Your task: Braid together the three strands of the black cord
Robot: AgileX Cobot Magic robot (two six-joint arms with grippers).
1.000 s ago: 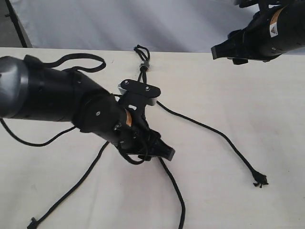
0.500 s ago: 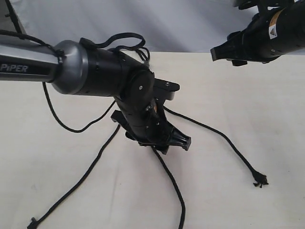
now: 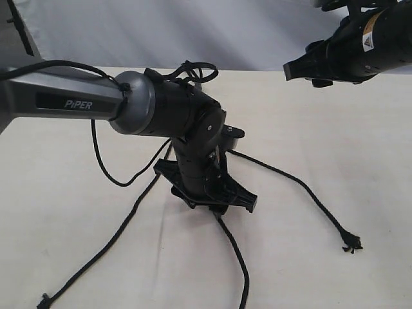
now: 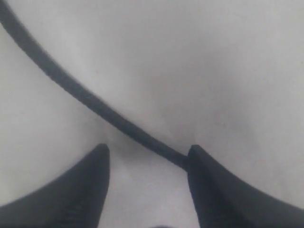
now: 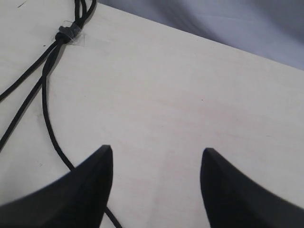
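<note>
Three black strands lie spread on the pale table: the left strand [image 3: 116,235] runs to a frayed knot at the front left, the middle strand [image 3: 237,257] runs to the front edge, and the right strand [image 3: 302,190] ends in a knot [image 3: 351,244]. My left gripper [image 3: 215,205] points down over the top of the middle strand and is open. In the left wrist view a strand [image 4: 85,97] crosses diagonally and meets one fingertip [image 4: 194,161]; the left gripper [image 4: 147,154] holds nothing. The grey clamp [image 5: 66,34] shows in the right wrist view. My right gripper [image 5: 156,156] hangs open, high at the back right [image 3: 297,69].
The left arm's thicker black cable [image 3: 106,170] loops down onto the table beside the left strand. The left arm hides the clamp and the strands' upper parts in the exterior view. A grey cloth backdrop [image 3: 193,32] rises behind the table's far edge.
The left arm has swung rightward and turned, bringing its gripper down over the top of the middle strand. The right arm and the strands' ends have stayed put.
</note>
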